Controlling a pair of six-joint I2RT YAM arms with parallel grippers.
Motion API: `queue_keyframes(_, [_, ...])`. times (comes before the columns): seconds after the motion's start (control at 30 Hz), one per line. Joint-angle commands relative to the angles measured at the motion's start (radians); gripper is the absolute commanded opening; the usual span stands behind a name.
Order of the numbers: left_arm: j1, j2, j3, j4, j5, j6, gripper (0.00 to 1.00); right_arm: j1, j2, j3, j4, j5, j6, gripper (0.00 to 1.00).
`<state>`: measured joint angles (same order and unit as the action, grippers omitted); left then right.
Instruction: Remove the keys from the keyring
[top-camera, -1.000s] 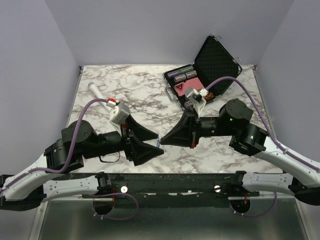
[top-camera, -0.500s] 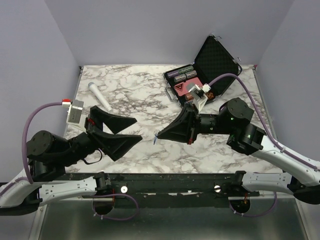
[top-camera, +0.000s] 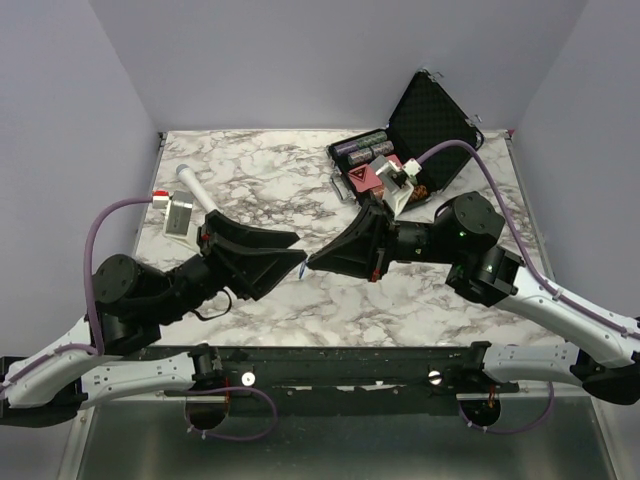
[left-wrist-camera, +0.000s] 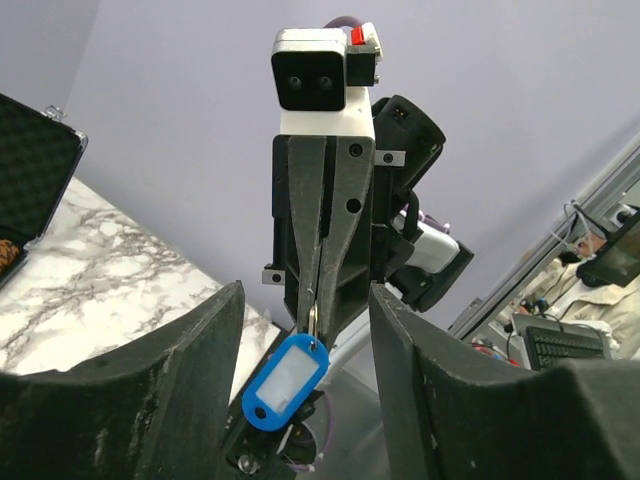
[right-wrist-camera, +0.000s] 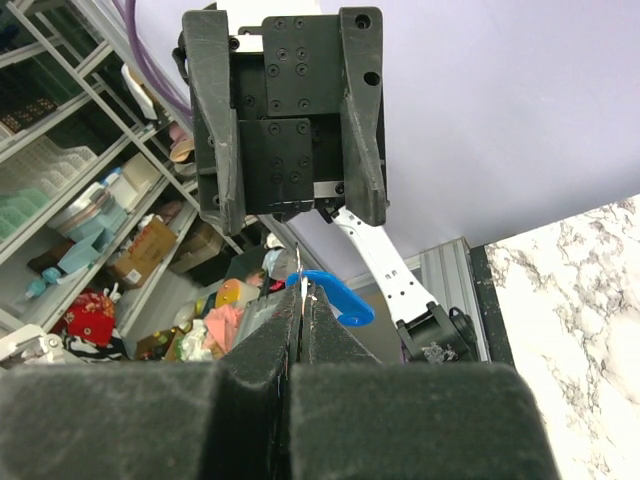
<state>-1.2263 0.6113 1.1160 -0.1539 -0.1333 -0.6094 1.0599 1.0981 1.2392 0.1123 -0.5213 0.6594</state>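
Note:
My right gripper (top-camera: 309, 262) is shut, held above the middle of the marble table (top-camera: 300, 180). It pinches a thin silvery metal piece (left-wrist-camera: 314, 318) at its tips; I cannot tell whether that is the ring or the key. The blue key tag (left-wrist-camera: 286, 382) hangs from it and also shows in the right wrist view (right-wrist-camera: 342, 302). No separate key shows. My left gripper (top-camera: 292, 262) is open and faces the right one tip to tip. In the left wrist view its fingers (left-wrist-camera: 190, 370) stand either side of the tag, not touching it.
A white microphone (top-camera: 197, 190) lies at the back left of the table. An open black case (top-camera: 432, 115) with batteries and a red card stands at the back right, behind the right arm.
The left arm pulled back to the left, then swung in again with its jaws open around the tag. The right gripper moved slightly up and left, still shut.

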Motion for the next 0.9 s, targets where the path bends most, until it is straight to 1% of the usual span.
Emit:
queue_keyframes(0.0, [-0.006, 0.036, 0.008, 0.053, -0.012, -0.006, 0.58, -0.001, 0.006, 0.032, 0.04, 0.001, 0.009, 0.01])
queue_keyframes(0.07, [-0.006, 0.05, 0.013, 0.054, -0.003, -0.006, 0.55, -0.003, 0.005, 0.032, 0.04, 0.003, 0.011, 0.01])
queue_keyframes(0.13, [-0.006, 0.061, 0.015, 0.056, 0.003, -0.006, 0.47, -0.001, 0.005, 0.034, 0.04, 0.003, 0.009, 0.01])
queue_keyframes(0.23, [-0.006, 0.071, 0.018, 0.053, 0.004, -0.007, 0.44, -0.003, 0.003, 0.032, 0.038, 0.004, 0.006, 0.01])
queue_keyframes(0.3, [-0.006, 0.073, 0.018, 0.053, 0.003, -0.006, 0.38, -0.001, 0.006, 0.036, 0.038, 0.003, 0.006, 0.01])
queue_keyframes(0.43, [-0.006, 0.079, 0.024, 0.054, 0.004, -0.001, 0.21, -0.003, 0.002, 0.031, 0.04, 0.001, 0.006, 0.01])
queue_keyframes(0.5, [-0.007, 0.082, 0.028, 0.042, 0.008, 0.002, 0.14, -0.001, 0.002, 0.032, 0.036, 0.001, 0.005, 0.01])
queue_keyframes(0.73, [-0.006, 0.081, 0.047, 0.004, 0.037, 0.007, 0.04, -0.001, 0.003, 0.057, -0.009, 0.001, -0.012, 0.01])
queue_keyframes(0.87, [-0.006, 0.093, 0.079, -0.044, 0.087, 0.028, 0.02, -0.003, 0.016, 0.078, -0.046, -0.009, -0.026, 0.01])
